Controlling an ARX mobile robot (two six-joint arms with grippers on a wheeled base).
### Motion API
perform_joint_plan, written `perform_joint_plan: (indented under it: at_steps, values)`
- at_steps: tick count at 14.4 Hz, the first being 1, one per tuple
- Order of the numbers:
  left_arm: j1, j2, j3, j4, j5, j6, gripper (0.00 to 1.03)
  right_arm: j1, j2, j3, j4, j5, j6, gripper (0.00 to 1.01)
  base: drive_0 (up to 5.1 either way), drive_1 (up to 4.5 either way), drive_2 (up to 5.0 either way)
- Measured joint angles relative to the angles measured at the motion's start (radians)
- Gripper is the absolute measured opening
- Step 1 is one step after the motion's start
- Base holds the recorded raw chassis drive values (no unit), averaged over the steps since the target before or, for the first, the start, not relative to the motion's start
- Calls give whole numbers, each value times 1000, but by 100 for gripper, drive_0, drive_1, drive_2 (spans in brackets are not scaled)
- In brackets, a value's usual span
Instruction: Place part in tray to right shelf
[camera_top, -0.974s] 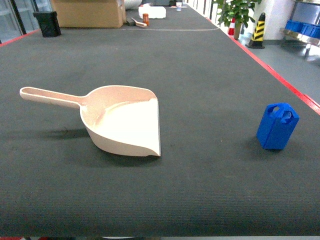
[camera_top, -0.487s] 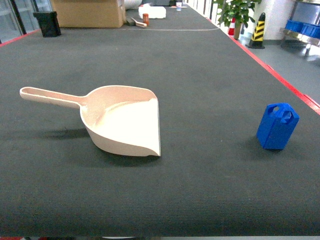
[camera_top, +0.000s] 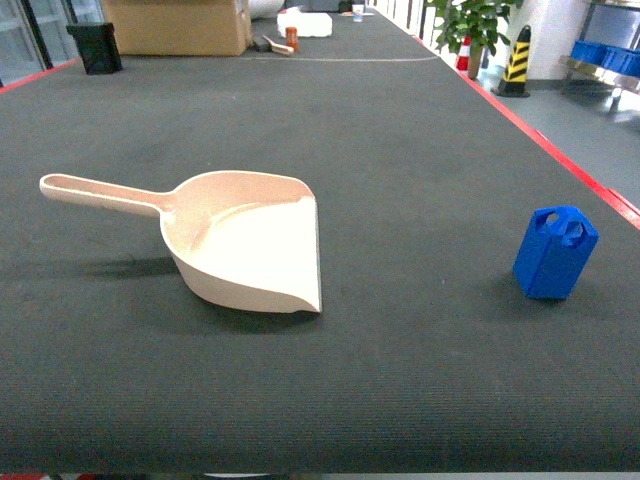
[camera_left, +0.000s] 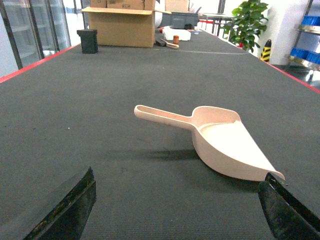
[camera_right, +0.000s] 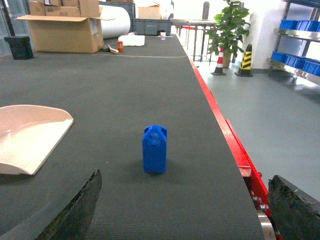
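A long table (camera_top: 400, 120) covered in dark grey ribbed matting stretches away from me, edged with a red strip on its right side. At its far end sit a large cardboard box (camera_top: 175, 25), a small black bin (camera_top: 95, 47) and some small items too distant to make out. Beyond the right edge, on a grey floor, stand a potted plant (camera_right: 229, 25), a striped yellow-and-black post (camera_right: 244, 60) and a steel rack holding blue crates (camera_right: 300, 25).

The tray (camera_top: 245, 240), a pale beige-pink scoop, lies on the table on my left side, its long handle pointing away to the left and its open mouth facing right. It holds nothing. The part (camera_top: 555, 252), a small bright-blue block with holes near its top, stands upright on the matting, well apart from the tray and near the table's red edge.

My left claw (camera_left: 175, 210) hangs low over the table, facing the tray, with its two dark fingers (camera_left: 65, 207) spread wide apart and gripping nothing. My right claw (camera_right: 185, 210) faces the part, fingers (camera_right: 75, 210) likewise spread wide, with the part standing ahead between them, untouched.
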Motion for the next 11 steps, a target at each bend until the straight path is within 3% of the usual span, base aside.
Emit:
perform_joint_plan:
  at_steps: [11]
  values:
    - [0,0,0,0,0,0,98,0,0,0,0,0,0,98,0,0,0]
